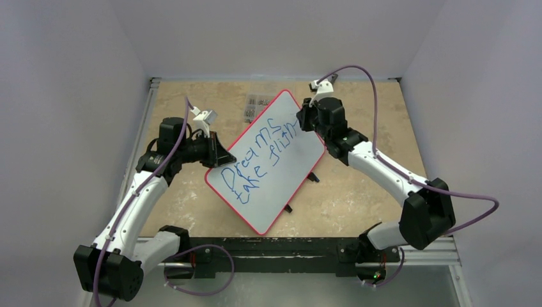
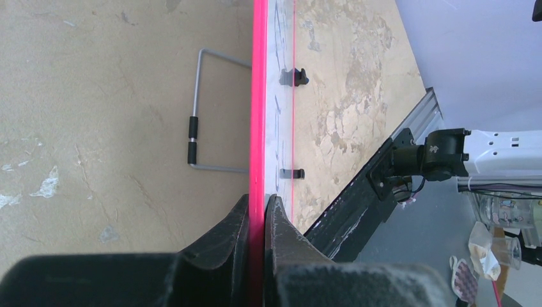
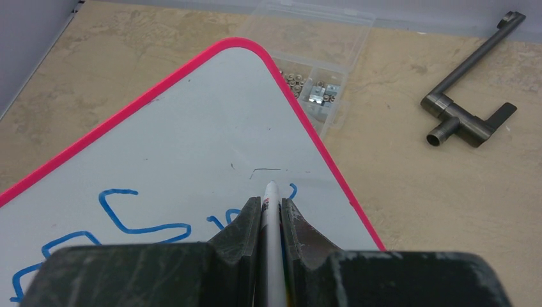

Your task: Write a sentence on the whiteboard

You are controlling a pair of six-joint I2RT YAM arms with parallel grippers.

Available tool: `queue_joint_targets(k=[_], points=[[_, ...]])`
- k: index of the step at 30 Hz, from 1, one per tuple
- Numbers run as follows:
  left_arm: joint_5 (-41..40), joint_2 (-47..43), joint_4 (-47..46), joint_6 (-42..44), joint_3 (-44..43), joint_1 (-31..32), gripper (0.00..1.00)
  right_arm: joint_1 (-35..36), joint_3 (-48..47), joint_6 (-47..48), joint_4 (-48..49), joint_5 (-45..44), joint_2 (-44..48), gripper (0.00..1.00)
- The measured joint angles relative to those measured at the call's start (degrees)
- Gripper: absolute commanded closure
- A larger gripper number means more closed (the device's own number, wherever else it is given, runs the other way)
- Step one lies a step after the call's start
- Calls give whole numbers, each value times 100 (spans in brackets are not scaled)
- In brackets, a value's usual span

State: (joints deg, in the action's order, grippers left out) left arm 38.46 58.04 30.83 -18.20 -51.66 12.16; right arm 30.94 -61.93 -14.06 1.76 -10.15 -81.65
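Red-rimmed flat whiteboard [image 1: 271, 195], rounded corners

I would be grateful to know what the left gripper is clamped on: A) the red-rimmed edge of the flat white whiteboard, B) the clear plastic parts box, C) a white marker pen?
A: the left wrist view shows the left gripper shut on the thin red rim of the flat white whiteboard.
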Motion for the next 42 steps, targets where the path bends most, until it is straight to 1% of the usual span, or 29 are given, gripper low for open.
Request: queue_joint_targets(k=[7,15,21,29,42], points=[[0,-4,2,2,0,-2,100,0,-28,-48,4,216,24,100],[-9,-17,17,2,0,0,100,2,-138,-46,37,219,-243,100],[-17,-20,31,0,0,0,100,0,-114,-48,72,219,-260,100],[-42,-20,61,-15,0,0,100,-17,238,-107,262,216,-164,100],[-46,-20,66,-24,0,0,100,-26,870,-179,306,186,151,100]])
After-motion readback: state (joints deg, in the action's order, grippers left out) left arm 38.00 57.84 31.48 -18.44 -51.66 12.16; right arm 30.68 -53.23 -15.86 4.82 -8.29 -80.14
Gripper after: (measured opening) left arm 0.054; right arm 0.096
